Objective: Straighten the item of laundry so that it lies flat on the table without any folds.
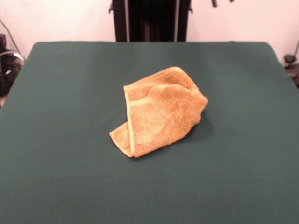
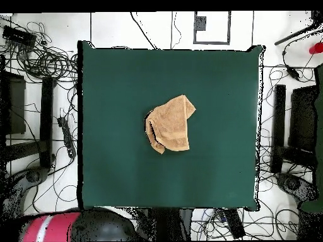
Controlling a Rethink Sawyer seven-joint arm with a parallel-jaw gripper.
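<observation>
Near the middle of the table lies the orange-tan terry hand towel, crumpled and folded over itself rather than spread flat. From the front view it forms a rough, lumpy wedge: a hemmed edge runs down its left side from the upper left corner to the near tip, and a smaller flap pokes out at the lower left, tucked under the main layer. The right end bulges up in a rounded hump and casts a shadow on the cloth to its right. A woven band shows faintly across the upper part. No label can be made out.

From overhead the towel sits close to the centre of the dark green table, well apart from every edge, with one corner pointing to the upper right and a folded strip along its left side.

Beyond the table's far edge in the front view stands the robot's black pedestal against a pale wall. In the overhead view part of the red and black arm shows at the bottom left, off the table. Cables lie tangled on the floor on both sides. The gripper just shows at the top edge of the front view, open and empty.
</observation>
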